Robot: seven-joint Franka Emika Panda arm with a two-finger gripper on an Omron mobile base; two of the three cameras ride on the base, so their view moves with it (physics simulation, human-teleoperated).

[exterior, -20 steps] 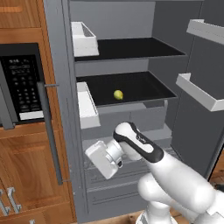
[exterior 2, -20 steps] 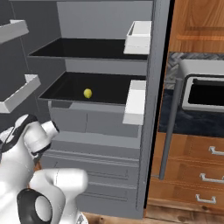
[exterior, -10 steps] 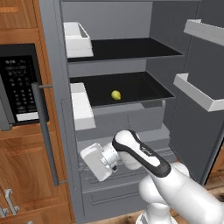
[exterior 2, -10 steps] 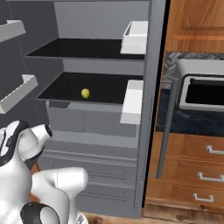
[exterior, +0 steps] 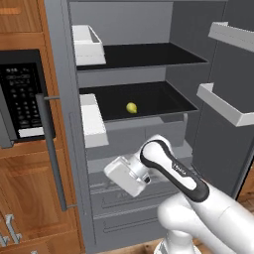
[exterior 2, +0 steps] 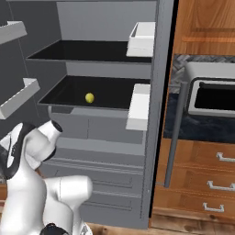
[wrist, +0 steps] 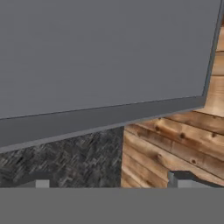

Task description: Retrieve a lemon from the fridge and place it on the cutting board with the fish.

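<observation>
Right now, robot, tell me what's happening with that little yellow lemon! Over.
Gripper low, facing the grey fridge door, fingers apart, empty. Small yellow-green lemon alone on the middle black shelf. Nothing blocking it. Over.

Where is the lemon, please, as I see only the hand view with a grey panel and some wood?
Observer: The lemon lies on the lower dark shelf of the open fridge.
Operator: Is anything beside it on that shelf?
Observer: No, it lies alone there; a white door bin hangs to its right in the right base view.
Operator: And where is the arm?
Observer: The wrist sits below that shelf, in front of the fridge drawers.
</observation>
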